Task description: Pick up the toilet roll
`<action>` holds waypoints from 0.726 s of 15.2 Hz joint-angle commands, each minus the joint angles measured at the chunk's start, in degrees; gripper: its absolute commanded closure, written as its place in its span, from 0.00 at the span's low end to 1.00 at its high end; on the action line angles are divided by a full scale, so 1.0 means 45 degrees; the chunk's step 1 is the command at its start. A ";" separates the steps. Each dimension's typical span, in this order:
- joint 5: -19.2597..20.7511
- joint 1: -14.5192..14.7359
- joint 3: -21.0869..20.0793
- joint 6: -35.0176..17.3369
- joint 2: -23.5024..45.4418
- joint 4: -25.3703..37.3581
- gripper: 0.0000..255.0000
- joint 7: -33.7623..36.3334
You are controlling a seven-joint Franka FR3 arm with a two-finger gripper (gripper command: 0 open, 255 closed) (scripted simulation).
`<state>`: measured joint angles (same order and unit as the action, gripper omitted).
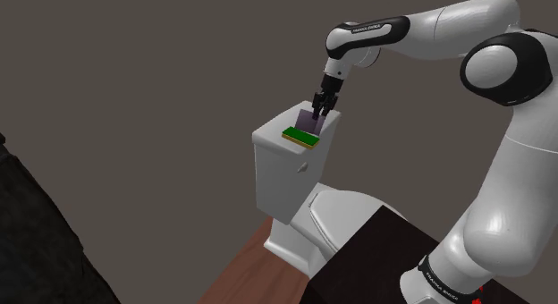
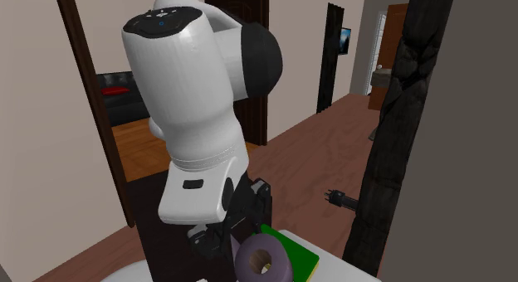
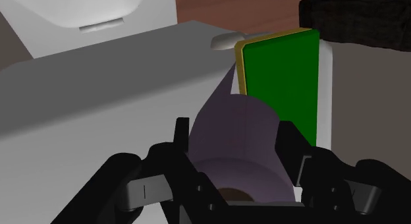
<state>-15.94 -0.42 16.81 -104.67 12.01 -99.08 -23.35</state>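
Two steps out of three look pretty much ticked off here, as far as can be judged. The toilet roll (image 3: 240, 140) (drawn a dull greyish purple, not white) is found on top of the toilet tank (image 1: 279, 173). It's tipped on its side with its hollow end turned back toward the arm, right at the green book (image 3: 280, 78) that is laid flat on the tank lid. The gripper (image 1: 320, 104) is poised over it from above, and its fingers (image 3: 290, 142) are set at about the roll's width. One black pad is seen on each flank of the roll, and both appear to be pressed against it, so the roll is taken as clasped rather than merely straddled.

So the reach is done and the grab looks done. What is left is the lift itself. In the shoulder view the roll's underside is seen just at the book's top face, and whether any gap is there can't be told. It isn't settled by the second exterior view either, since the roll is shown low in front of the book with the arm's bulk above it. A clear rise off the tank is needed before the job can be called finished. The hold is judged a soft one too: a roll like that could be squashed or slipped loose if raised fast.
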 commanded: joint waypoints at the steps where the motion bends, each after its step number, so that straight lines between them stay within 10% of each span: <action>1: 0.0008 -0.0007 0.0007 -0.0010 0.0024 -0.0009 1.00 0.0002; 11: 0.0107 -0.0013 0.0028 0.0745 -0.0147 0.0605 1.00 0.0197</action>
<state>-15.53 -0.46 16.91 -102.05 11.44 -97.02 -22.63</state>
